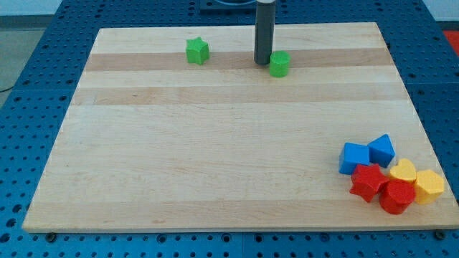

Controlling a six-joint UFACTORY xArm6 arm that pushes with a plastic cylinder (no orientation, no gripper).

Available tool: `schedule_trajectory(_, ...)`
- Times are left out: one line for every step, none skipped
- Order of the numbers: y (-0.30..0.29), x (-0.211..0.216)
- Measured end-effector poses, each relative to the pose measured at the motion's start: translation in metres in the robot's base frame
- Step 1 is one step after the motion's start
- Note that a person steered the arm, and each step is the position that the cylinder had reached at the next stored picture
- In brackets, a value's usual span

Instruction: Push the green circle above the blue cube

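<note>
The green circle [280, 64], a short round block, sits near the view's top edge of the wooden counter [215, 158], a little right of centre. My tip [262, 61] stands just beside it on its left, touching or nearly so; the gap is too fine to judge. That placement suits a shove toward the view's right, which is where the block must travel, since its goal lies far off in the bottom-right corner. The arm carries no hand, only the straight dark rod, so there is nothing to spread or pinch.

The blue cube [354, 158] rests at the left of a tight cluster by the counter's right edge, and the bare wood just above it is the likely destination. The circle is still well apart from it, so the task appears barely begun; a long diagonal run to the right and downward seems to remain.

By count: two green blocks, the circle and a jagged green block [197, 51] further left along the top; two blue, the cube and a blue wedge-like block [381, 150] touching it; two red [368, 181] [396, 196]; two yellow [404, 170] [429, 185]. Eight in all, six of them huddled together.
</note>
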State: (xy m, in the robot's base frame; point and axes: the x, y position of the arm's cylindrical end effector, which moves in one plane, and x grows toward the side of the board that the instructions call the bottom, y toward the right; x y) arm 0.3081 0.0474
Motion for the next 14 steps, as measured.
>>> schedule_trajectory(0.017,0.018)
schedule_trajectory(0.018,0.046)
schedule_trajectory(0.034,0.062)
schedule_trajectory(0.023,0.046)
schedule_trajectory(0.018,0.01)
schedule_trajectory(0.042,-0.01)
schedule_trajectory(0.054,0.013)
schedule_trajectory(0.04,0.027)
schedule_trajectory(0.01,0.03)
schedule_trajectory(0.014,0.037)
schedule_trajectory(0.041,0.041)
schedule_trajectory(0.072,0.048)
schedule_trajectory(0.093,0.061)
schedule_trajectory(0.108,0.076)
